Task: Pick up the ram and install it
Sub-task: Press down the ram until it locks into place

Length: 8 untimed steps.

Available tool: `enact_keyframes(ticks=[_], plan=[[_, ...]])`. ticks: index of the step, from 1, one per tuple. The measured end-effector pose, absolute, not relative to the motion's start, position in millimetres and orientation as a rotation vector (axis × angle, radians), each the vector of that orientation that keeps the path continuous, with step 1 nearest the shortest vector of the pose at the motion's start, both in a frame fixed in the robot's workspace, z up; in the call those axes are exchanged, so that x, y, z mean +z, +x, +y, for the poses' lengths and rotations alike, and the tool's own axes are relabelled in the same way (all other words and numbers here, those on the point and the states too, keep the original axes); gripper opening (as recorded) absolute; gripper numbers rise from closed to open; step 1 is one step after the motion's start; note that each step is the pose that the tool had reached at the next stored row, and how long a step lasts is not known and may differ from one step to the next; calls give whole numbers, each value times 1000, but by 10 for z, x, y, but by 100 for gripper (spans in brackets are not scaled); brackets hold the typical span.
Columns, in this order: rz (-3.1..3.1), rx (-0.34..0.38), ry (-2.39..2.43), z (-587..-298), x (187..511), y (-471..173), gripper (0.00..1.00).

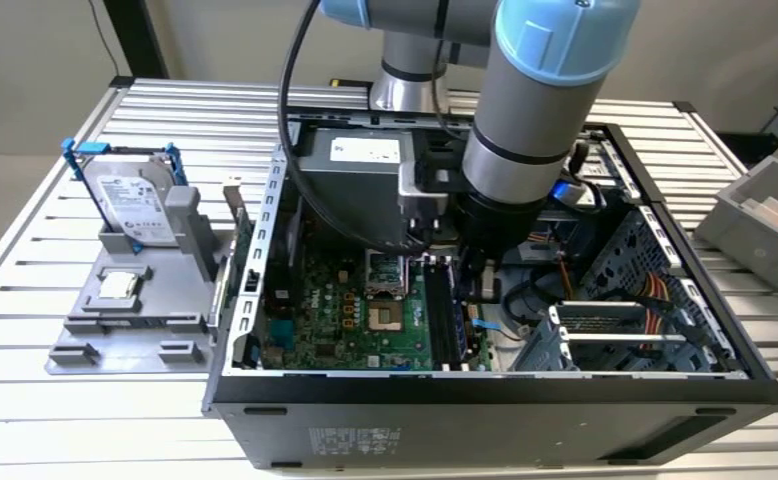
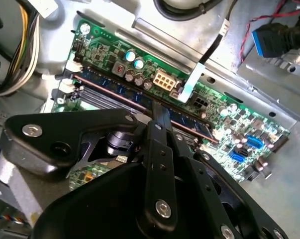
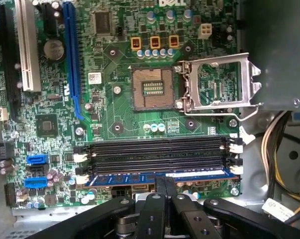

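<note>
Arm is down inside the open PC case (image 1: 496, 395), gripper (image 3: 165, 181) right over the DIMM slot bank (image 3: 157, 152) on the motherboard (image 3: 120, 114). The ram (image 3: 159, 178) sits along the outermost slot, on the far side of the bank from the open CPU socket (image 3: 152, 88); in both wrist views its blue edge runs the full slot length. Fingertips (image 3: 159, 186) are pinched nearly together on the stick's top edge at about mid-length, so grip looks retained, not released. Step in hand, by my read: seating/insertion phase, pick-up already done. Can't tell whether the stick is fully home; white end latches (image 3: 234, 172) are visible but their lock state isn't clear. Judgement: finishing calls for straight downward press w/ even load, no tilt, until both latches snap. HDD (image 1: 133, 205) in its blue frame rests in the fixture outside the case, untouched.
</note>
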<state>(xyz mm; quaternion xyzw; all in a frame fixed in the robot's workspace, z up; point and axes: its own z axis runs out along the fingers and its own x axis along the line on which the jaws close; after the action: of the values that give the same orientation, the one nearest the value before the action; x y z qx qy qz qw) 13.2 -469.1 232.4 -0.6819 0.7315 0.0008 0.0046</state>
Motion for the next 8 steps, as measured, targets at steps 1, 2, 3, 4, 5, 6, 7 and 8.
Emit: enact_keyframes(ticks=[1,2,3,4,5,6,7,8], plan=[[2280,2,-2148,-4691,2324,132,0],[2269,3,-2159,-4691,2323,132,0],[2259,3,-2170,-4690,2322,132,0],[2249,3,-2180,-4691,2322,131,0],[2239,3,-2191,-4691,2322,131,0],[2229,3,-2200,-4691,2322,130,0],[2220,3,-2209,-4693,2322,130,0],[2217,3,-2213,-4693,2322,130,0]])
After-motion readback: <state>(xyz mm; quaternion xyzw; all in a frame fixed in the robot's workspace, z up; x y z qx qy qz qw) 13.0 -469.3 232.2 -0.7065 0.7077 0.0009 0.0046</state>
